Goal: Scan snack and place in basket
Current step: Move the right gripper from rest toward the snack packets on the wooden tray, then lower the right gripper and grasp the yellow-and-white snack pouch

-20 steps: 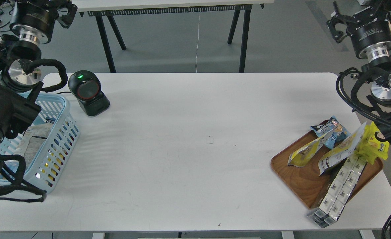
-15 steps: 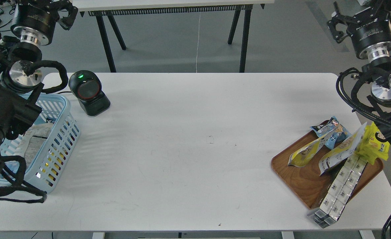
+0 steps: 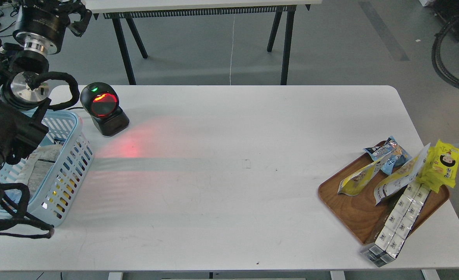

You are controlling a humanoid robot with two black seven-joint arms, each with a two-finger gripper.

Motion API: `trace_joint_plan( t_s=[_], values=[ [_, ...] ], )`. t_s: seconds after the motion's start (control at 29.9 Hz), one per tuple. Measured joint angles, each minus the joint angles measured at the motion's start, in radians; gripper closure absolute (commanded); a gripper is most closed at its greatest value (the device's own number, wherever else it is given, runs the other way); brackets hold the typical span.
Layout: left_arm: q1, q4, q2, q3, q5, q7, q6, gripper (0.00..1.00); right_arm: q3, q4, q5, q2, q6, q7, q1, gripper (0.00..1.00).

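The light blue basket (image 3: 78, 123) stands at the table's left edge, partly under my left arm. A pouch lies inside it with its white, black-printed back up, and yellow shows through the slots. It looks like the snack (image 3: 38, 169). My left gripper (image 3: 77, 17) is raised at the top left, well above and behind the basket. It is small and dark, so its fingers cannot be told apart. It holds nothing that I can see. My right gripper is out of view. Only its cables show at the top right.
A black scanner (image 3: 104, 107) glows red beside the basket and casts red light on the white table (image 3: 229, 175). A brown wooden tray (image 3: 350, 212) at the right holds a small yellow-white pouch (image 3: 354, 178), a longer one (image 3: 402, 175), a bright yellow bag (image 3: 443, 165), a blue pack and boxed packs.
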Motion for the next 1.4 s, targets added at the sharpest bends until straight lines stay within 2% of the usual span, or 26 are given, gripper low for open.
trace_joint_plan(
  t_s=[0.23, 0.4, 0.57, 0.84, 1.0, 1.17, 1.4],
  values=[
    [-0.001, -0.003, -0.001, 0.000, 0.000, -0.004, 0.000, 0.00, -0.135, 0.262, -0.471, -0.074, 0.000, 0.012, 0.187, 0.02],
    [-0.001, -0.003, 0.000, 0.000, 0.000, -0.007, 0.000, 0.00, -0.278, 0.429, -0.782, -0.106, 0.000, 0.113, 0.305, 0.02],
    [-0.001, -0.003, -0.001, 0.000, 0.000, -0.009, 0.000, 0.00, -0.442, 0.612, -0.999, -0.106, 0.000, 0.162, 0.428, 0.03],
    [0.001, -0.003, -0.010, -0.001, 0.000, -0.010, 0.000, 0.00, -0.723, 0.867, -1.344, -0.071, 0.000, 0.179, 0.583, 0.03],
    [0.001, -0.003, -0.013, -0.003, 0.000, -0.011, 0.000, 0.00, -0.844, 0.904, -1.597, -0.041, -0.003, 0.179, 0.588, 0.05],
    [0.001, -0.002, -0.013, -0.001, 0.002, -0.021, 0.000, 0.00, -0.960, 0.906, -1.839, -0.020, -0.074, 0.178, 0.554, 0.06],
    [0.001, -0.001, -0.012, 0.000, 0.002, -0.034, 0.000, 0.00, -1.041, 0.900, -2.027, -0.049, -0.122, 0.178, 0.489, 0.08]
  ],
)
